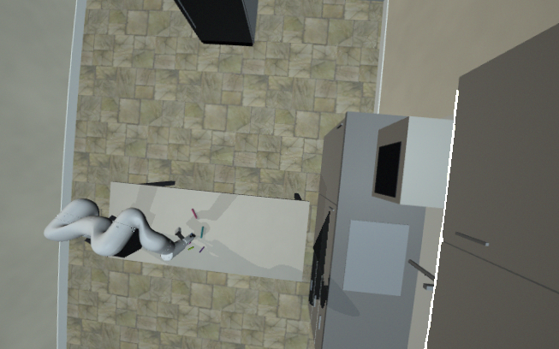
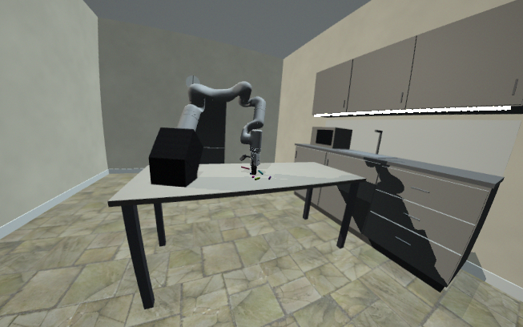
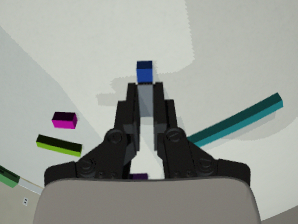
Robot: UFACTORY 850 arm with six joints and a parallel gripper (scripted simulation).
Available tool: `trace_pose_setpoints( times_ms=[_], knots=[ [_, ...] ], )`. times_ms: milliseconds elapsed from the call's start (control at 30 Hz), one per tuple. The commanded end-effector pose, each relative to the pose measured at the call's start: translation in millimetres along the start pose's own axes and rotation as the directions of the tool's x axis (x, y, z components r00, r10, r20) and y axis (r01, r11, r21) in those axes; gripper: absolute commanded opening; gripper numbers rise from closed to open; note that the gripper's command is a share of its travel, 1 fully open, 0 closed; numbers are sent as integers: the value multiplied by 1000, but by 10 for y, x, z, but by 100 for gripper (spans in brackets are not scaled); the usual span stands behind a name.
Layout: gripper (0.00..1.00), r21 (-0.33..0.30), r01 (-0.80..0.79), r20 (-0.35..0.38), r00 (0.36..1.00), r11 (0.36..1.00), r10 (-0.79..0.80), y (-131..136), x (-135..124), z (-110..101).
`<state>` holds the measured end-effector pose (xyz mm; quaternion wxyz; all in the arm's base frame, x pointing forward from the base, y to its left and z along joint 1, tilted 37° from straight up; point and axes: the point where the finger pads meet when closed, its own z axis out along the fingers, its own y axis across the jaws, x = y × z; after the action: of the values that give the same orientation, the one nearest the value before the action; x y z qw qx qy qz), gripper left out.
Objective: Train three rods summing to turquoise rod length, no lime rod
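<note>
My gripper is low over the table, shut on the grey rod. The blue rod is just beyond the fingertips, in line with the grey rod; I cannot tell whether they touch. The turquoise rod lies slanted to the right in the wrist view. The magenta rod and lime rod lie left there. The purple rod is mostly hidden at the bottom of the wrist view.
A red or pink rod lies apart, beyond the turquoise rod. The table ends close beyond the lime rod. A green thing at the wrist view's left edge is too cut off to identify.
</note>
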<state>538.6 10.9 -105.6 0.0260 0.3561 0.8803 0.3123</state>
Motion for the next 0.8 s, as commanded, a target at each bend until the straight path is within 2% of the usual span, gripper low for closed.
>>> trace_pose_setpoints(
  times_ms=[0,633,667,733,767],
  knots=[
    [4,0,0,1,1000,1000,0,3,-6,-4],
    [4,0,0,1,1000,1000,0,3,-6,-4],
    [8,0,0,1,1000,1000,0,3,-6,-4],
    [8,0,0,1,1000,1000,0,3,-6,-4],
    [12,0,0,1,1000,1000,0,3,-6,-4]
  ],
)
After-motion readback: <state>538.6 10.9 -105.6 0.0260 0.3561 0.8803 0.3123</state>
